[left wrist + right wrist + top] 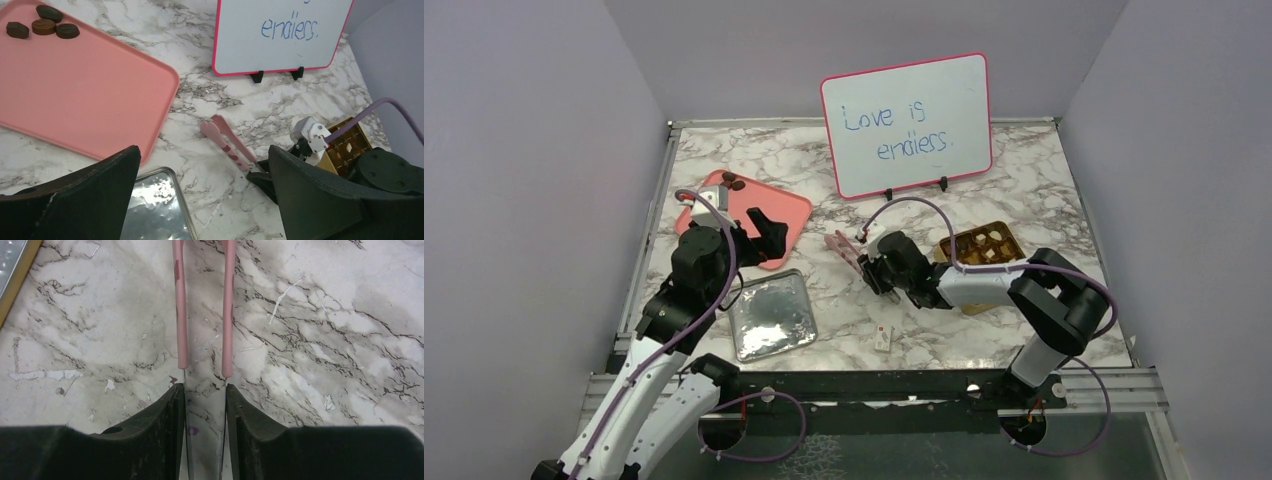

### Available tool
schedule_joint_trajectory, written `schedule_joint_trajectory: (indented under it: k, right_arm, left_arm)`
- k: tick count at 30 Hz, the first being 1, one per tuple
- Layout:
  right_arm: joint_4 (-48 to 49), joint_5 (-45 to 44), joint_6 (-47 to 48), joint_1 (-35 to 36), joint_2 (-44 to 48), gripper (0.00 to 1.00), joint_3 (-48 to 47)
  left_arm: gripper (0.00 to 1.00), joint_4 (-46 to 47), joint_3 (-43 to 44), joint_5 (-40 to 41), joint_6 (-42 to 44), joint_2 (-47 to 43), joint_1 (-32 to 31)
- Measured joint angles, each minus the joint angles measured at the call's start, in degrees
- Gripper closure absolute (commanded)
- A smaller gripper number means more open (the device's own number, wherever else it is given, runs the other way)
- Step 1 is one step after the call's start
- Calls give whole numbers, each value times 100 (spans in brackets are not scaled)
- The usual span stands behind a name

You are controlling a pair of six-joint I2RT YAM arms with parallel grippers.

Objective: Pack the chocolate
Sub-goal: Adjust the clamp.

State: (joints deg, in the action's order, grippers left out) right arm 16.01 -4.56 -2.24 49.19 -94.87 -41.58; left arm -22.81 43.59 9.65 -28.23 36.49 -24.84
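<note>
Several dark brown chocolate pieces (732, 181) lie at the far corner of the pink tray (784, 215); they also show in the left wrist view (44, 25). The gold box (984, 250) at the right holds several pieces in its compartments. My left gripper (769, 232) is open and empty, above the tray's near right edge (90, 95). My right gripper (871, 268) holds the handle end of pink tongs (844, 248), low over the marble. In the right wrist view the tongs' two arms (180, 315) run forward, apart, with nothing between them.
A silver lid (771, 315) lies near the left arm. A small white tag (884, 338) lies on the marble near the front. A whiteboard (909, 125) stands at the back. The right arm crosses in front of the gold box (350, 145).
</note>
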Motion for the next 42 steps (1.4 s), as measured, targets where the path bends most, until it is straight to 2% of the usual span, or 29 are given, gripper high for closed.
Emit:
schedule_joint_trajectory:
  k: [5,11,19,29,33,38,42]
  right_arm:
    - [70,-376,-219,79,-101,61,28]
    - [96,-667,-450,155,-125,59,37]
    - [328,-767,-603,175,-125,62,179]
    - [739,-874,-695,188,-70,71,439]
    - [439,-857,-664,260,234,73,557]
    - [109,-522,-505,299,1084,73,621]
    - [-68,-212,-479,299,1368,73,315]
  left_arm:
    - [1,42,0,-4,-125,-151,0]
    - [2,133,-55,-223,-385,111,0]
    - [2,260,-68,-595,-553,933,4]
    - [11,669,11,-1377,-713,2232,210]
    - [11,623,229,-1436,-706,2804,455]
    - [12,651,323,-1576,-706,3110,664]
    - [13,981,409,-2159,-719,3453,894]
